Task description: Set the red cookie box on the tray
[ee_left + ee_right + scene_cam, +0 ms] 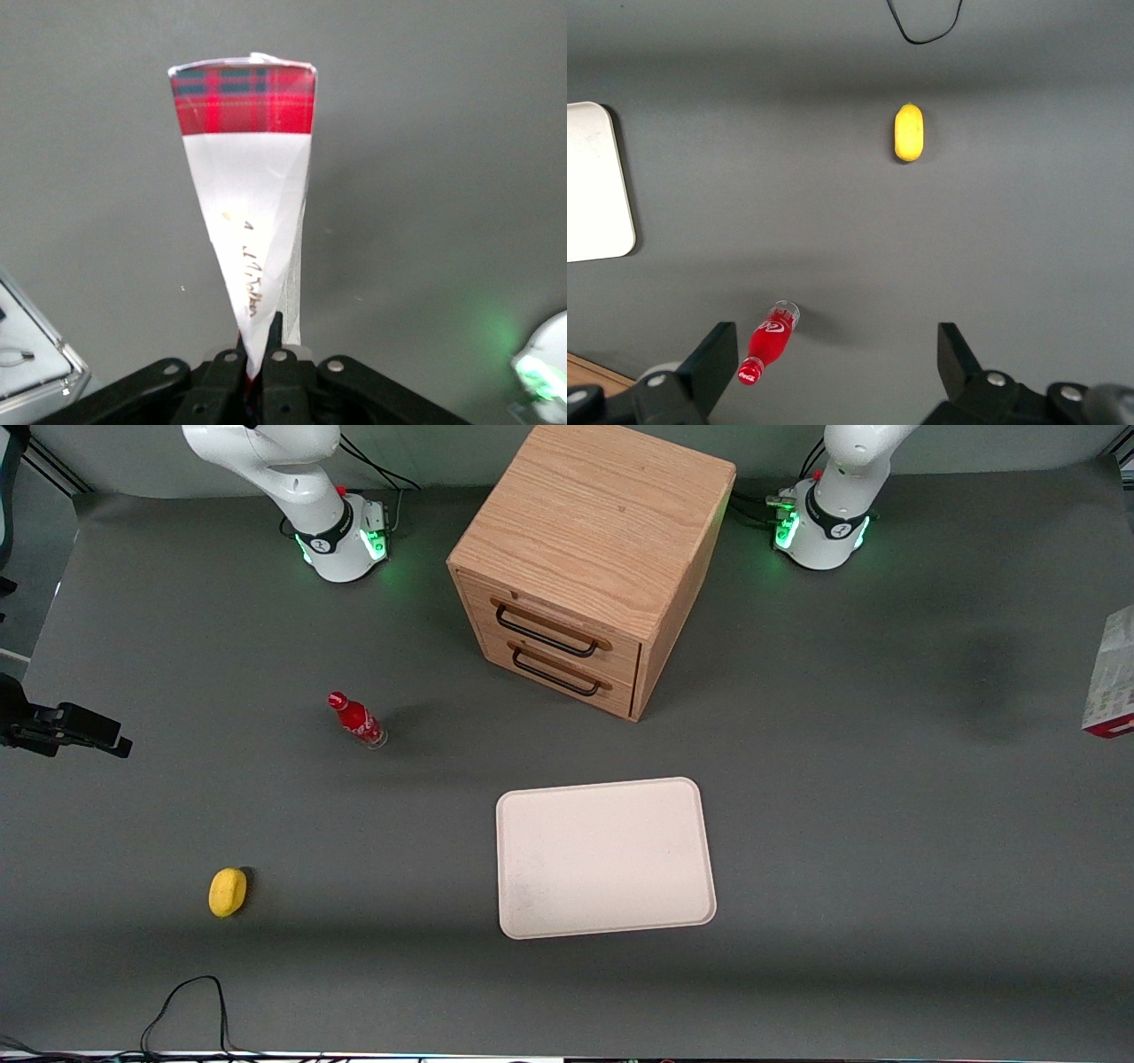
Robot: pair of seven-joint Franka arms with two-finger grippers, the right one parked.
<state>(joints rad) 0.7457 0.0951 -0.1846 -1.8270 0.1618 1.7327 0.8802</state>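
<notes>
The red cookie box is held in the air over bare grey table, pale printed back facing the camera and a red tartan band at its free end. My left gripper is shut on its near end, one finger on each side. In the front view only part of the red cookie box shows, at the working arm's end of the table, cut by the picture's edge; the gripper itself is out of that view. The cream-white tray lies flat with nothing on it, nearer the front camera than the cabinet.
A wooden drawer cabinet with two shut drawers stands mid-table. A small red bottle and a yellow object lie toward the parked arm's end. A black cable loops at the table's front edge. A pale case sits near the gripper.
</notes>
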